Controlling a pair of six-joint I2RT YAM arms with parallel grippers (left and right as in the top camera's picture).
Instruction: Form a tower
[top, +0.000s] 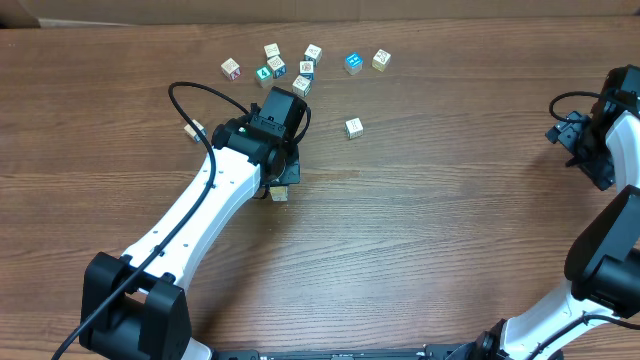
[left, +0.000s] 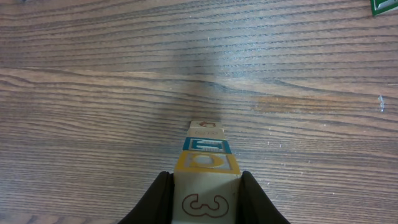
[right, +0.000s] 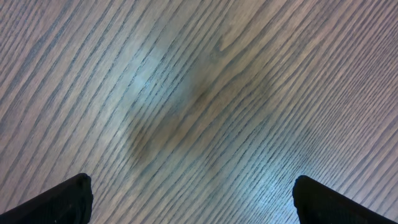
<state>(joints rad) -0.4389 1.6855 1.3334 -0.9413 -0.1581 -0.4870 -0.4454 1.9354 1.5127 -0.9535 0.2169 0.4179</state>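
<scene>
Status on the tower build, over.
Left gripper shut on top block of tower. Right gripper open over table. Loose cubes apart from tower.

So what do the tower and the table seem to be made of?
Tower: blocks of what looks like pale, matte bare wood, with yellow and blue printed faces and an outlined figure on the top one. Table: brown wood-grain surface with a soft sheen; solid wood or laminate, cannot tell.
</scene>
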